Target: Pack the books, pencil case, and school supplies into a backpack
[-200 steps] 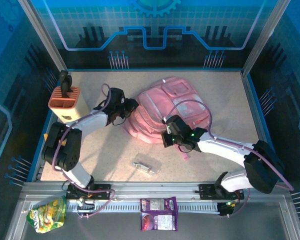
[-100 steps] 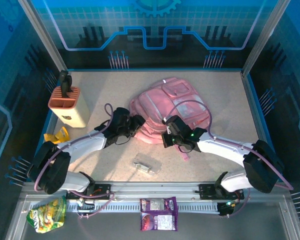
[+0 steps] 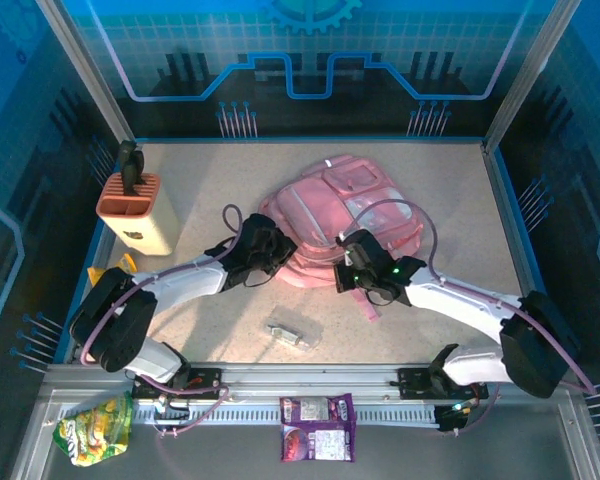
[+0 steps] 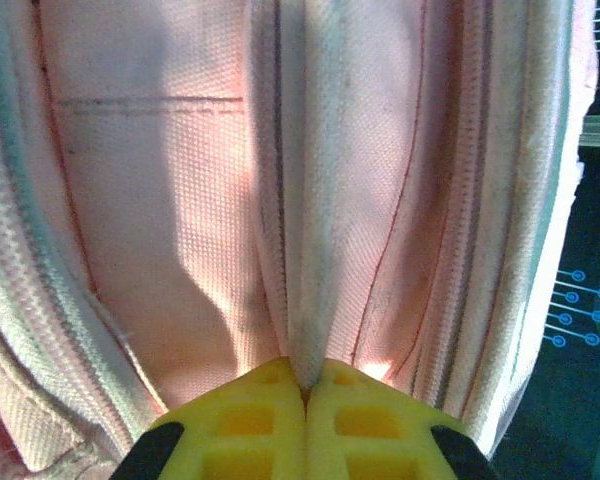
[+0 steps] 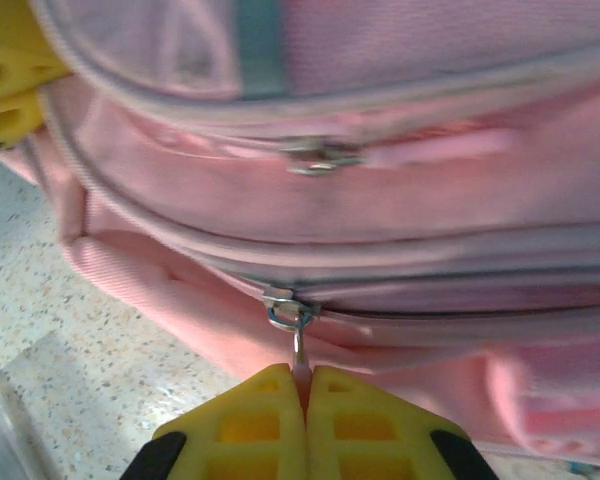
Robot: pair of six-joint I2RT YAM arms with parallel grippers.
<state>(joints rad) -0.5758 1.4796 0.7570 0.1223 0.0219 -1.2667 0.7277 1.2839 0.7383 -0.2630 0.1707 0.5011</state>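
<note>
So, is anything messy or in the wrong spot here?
Yes. A yellow snack bag and purple snack packets lie off the table, down on the front rail. The backpack lies slumped flat, and a small clear item sits alone in front of it, unpacked.

White arms (image 3: 460, 300), yellow fingers (image 4: 250, 420), purple cables (image 3: 385, 203)

My view: a robot lab cell
I see a speckled table (image 3: 200, 180) fenced by metal posts (image 3: 80, 65) and blue printed panels (image 3: 430, 60) with a gear drawing (image 3: 310, 12)
</note>
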